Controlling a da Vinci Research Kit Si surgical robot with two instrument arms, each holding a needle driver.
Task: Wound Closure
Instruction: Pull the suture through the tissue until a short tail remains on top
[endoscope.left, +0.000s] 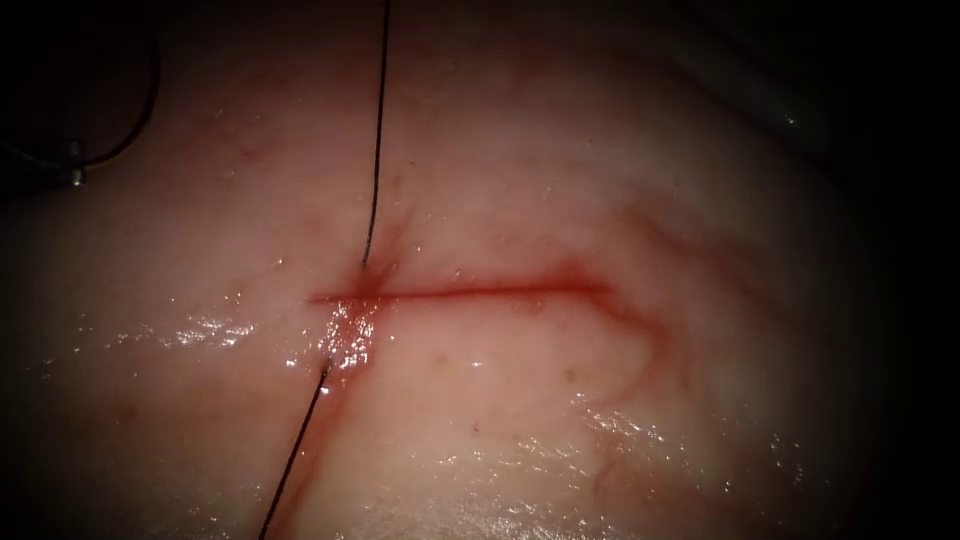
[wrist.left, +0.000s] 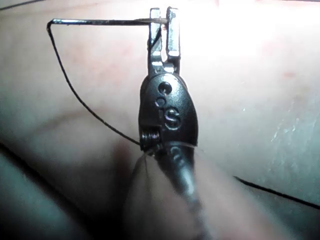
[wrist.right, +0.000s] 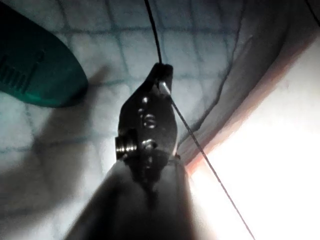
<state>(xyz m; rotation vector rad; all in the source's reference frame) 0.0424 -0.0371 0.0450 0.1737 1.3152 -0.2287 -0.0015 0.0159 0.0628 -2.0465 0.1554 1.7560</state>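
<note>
Pale tissue (endoscope.left: 620, 400) carries a horizontal red cut (endoscope.left: 470, 292) with red fluid (endoscope.left: 350, 325) at its left end. Dark thread (endoscope.left: 377, 130) crosses the cut there, entering the tissue above and emerging below. The left tool (wrist.left: 164, 22) clamps the needle (wrist.left: 100, 21) far from its tail, off the tissue. The right tool (wrist.right: 162, 75) grips the thread.

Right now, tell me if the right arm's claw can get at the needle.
Probably not: the right claw is shut on the thread, and the left claw grips the needle far from its thread end, outside the tissue.
</note>
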